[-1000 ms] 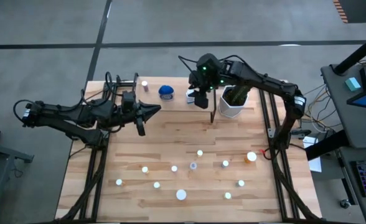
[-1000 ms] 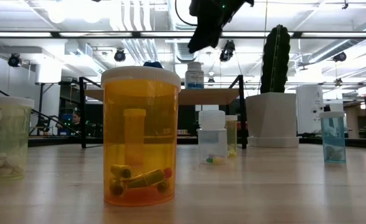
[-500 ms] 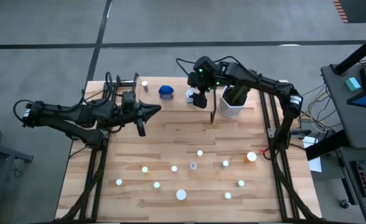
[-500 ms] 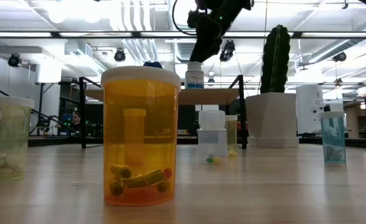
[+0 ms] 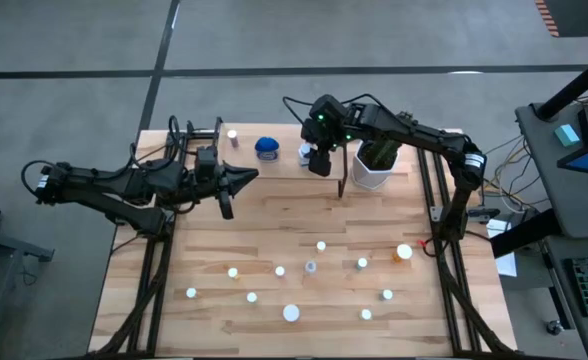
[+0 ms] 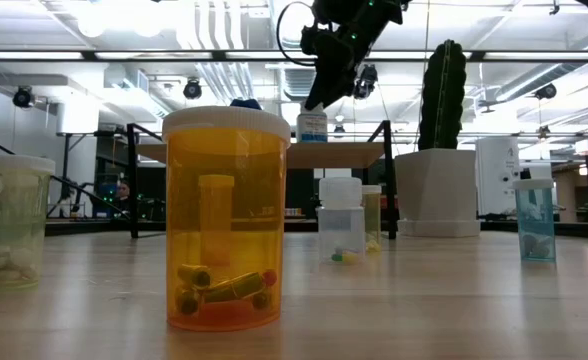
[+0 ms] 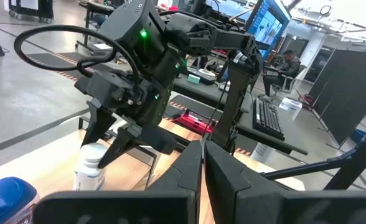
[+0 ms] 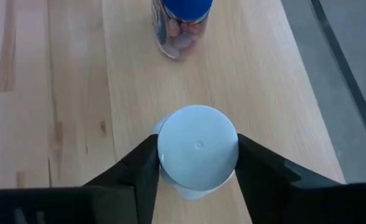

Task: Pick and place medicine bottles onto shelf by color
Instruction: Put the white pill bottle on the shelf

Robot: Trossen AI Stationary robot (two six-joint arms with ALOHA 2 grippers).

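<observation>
Progress: early, I judge; only three bottles stand on the shelf [image 5: 279, 165], about eleven wait on the table [image 5: 274, 240].
Blue bottle [image 5: 266, 148]: on the shelf, brownish pills inside.
Orange bottle [image 6: 226, 220]: on the table, capsules at its bottom.
White-capped bottle [image 8: 197, 149]: on the shelf beside the blue one.
Right tool [image 8: 197, 163]: fingers either side of that cap; grasped or released, cannot tell.
Left tool [image 5: 249, 176]: clenched, empty, near the shelf.

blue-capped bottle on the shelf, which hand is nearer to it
Right. The right hand straddles the white-capped bottle beside the blue-capped bottle; the left hand hovers off the shelf, slightly farther.
</observation>
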